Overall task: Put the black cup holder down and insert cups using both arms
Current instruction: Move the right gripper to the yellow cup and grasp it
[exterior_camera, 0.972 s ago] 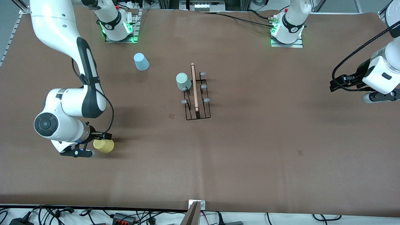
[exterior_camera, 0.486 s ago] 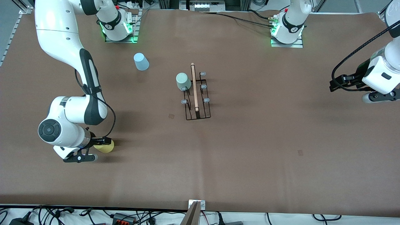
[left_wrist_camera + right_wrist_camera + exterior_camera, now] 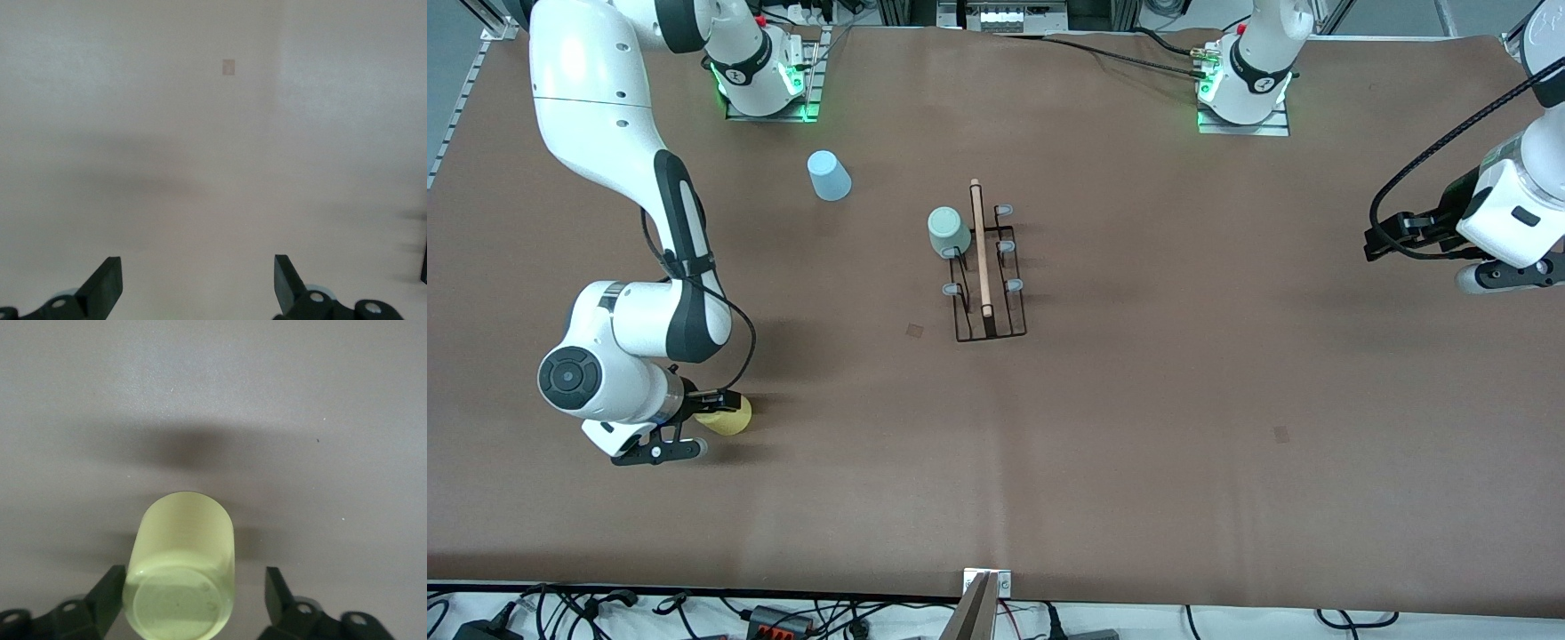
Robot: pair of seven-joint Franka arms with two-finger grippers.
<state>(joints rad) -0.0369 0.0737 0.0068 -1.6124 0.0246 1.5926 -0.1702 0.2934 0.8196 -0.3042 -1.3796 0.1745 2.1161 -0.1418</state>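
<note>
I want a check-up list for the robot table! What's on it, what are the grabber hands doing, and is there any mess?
Surface: brown table, two small dark marks.
Black cup holder: upright mid-table.
Mint green cup: on a holder peg.
Light blue cup: upside down, near the right arm's base.
Yellow cup: upside down, toward the right arm's end, between the right gripper's fingers.
Clutter: nothing seen on the table.
Right gripper: open around the yellow cup, a gap showing on one side.
Left gripper: open, empty, waiting over bare table.
Cables: along the base edge; more below the camera edge.
Surroundings: metal frame parts, little seen.
</note>
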